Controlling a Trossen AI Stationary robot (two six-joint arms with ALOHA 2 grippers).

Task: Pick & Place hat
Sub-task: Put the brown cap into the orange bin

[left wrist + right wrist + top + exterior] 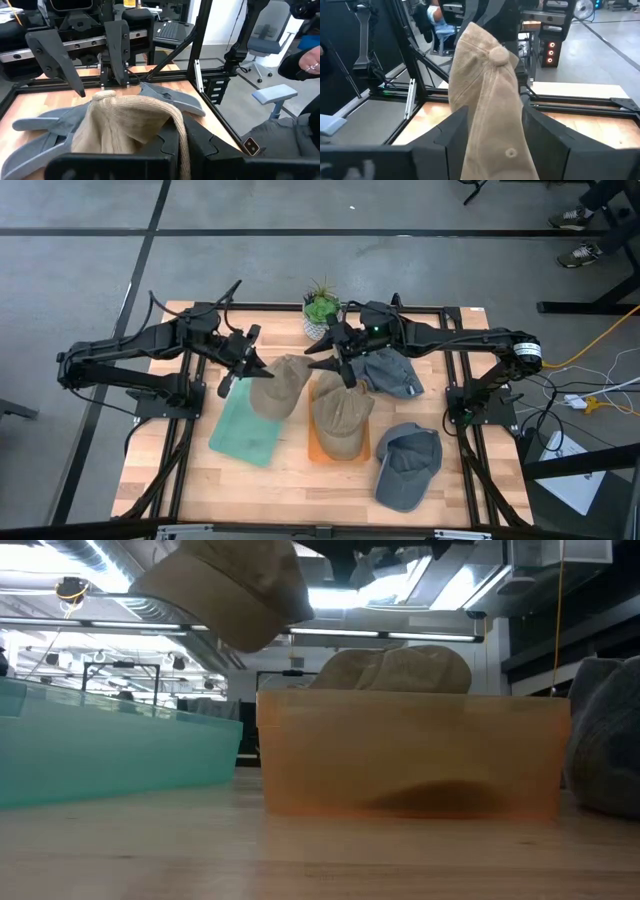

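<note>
A tan hat (282, 387) is shut in my left gripper (250, 368) and hangs in the air above the teal tray (240, 435). In the low view, this hat (225, 585) is well above the tray (100, 755). My right gripper (335, 362) is open and points toward the held hat, whose crown (487, 90) fills the gap in front of its fingers. A second tan hat (342, 418) lies crown up in the orange tray (410, 760). My left gripper pinches bunched cloth at the tan hat's edge (125, 125), coming in level from the table's left. A strap (182, 137) runs beside the fingers. The hat is lifted clear and hangs beside and below the fingers. Whether my right gripper touches the hat cannot be told.
Two grey hats lie on the wood, one (392, 372) behind the right gripper and one (408, 467) near the right front. A potted plant (321, 310) stands at the far edge. People sit in the room beyond the table.
</note>
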